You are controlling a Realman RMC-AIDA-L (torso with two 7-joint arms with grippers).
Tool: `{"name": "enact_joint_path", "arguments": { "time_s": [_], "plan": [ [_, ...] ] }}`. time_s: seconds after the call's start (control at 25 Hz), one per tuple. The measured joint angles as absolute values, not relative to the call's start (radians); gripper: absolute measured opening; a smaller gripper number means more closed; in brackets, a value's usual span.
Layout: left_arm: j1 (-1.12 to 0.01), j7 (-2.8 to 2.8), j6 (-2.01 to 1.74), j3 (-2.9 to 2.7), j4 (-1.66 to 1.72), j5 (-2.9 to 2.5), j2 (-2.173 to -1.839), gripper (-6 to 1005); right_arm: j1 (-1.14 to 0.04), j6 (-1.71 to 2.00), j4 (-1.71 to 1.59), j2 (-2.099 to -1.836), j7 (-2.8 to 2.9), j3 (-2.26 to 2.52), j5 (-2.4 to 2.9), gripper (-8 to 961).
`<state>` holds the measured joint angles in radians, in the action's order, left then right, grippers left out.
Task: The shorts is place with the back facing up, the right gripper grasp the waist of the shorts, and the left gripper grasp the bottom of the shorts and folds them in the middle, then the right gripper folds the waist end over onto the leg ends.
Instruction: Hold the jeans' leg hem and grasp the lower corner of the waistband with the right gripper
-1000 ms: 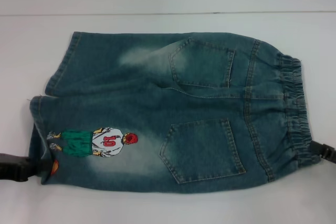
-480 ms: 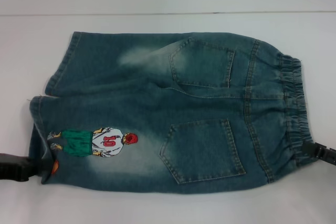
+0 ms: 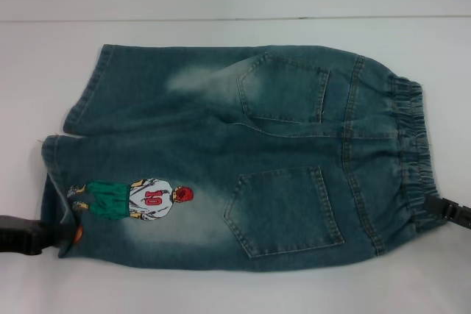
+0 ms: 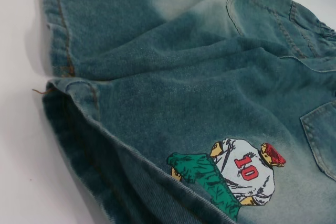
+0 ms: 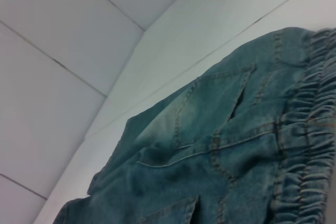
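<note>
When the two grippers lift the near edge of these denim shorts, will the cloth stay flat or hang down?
The shorts will probably sag between the left gripper and right gripper: the denim already lies in soft folds. The gathered waistband looks thicker, so that end may hang heavier. The fabric looks rough, so slipping seems unlikely.

Landmark: shorts (image 3: 243,156), flat on white table (image 3: 221,292). Bare tabletop on all sides of shorts; widest strip beyond far edge, narrower strip along near edge. Obstructions: left gripper (image 3: 26,234) at near leg-hem corner; right gripper (image 3: 452,215) at near waistband corner.
</note>
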<state>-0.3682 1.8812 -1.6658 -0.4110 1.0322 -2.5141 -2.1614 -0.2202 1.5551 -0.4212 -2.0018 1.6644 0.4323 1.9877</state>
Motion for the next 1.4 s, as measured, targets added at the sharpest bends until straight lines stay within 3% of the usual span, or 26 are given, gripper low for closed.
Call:
{"name": "enact_joint_path", "arguments": {
  "time_s": [1.4],
  "plan": [
    [-0.373, 1.878, -1.683, -0.409, 1.026, -2.514, -2.161, 26, -0.263, 1.559, -0.44, -1.995, 1.744, 0.443, 2.064, 810]
  ]
}}
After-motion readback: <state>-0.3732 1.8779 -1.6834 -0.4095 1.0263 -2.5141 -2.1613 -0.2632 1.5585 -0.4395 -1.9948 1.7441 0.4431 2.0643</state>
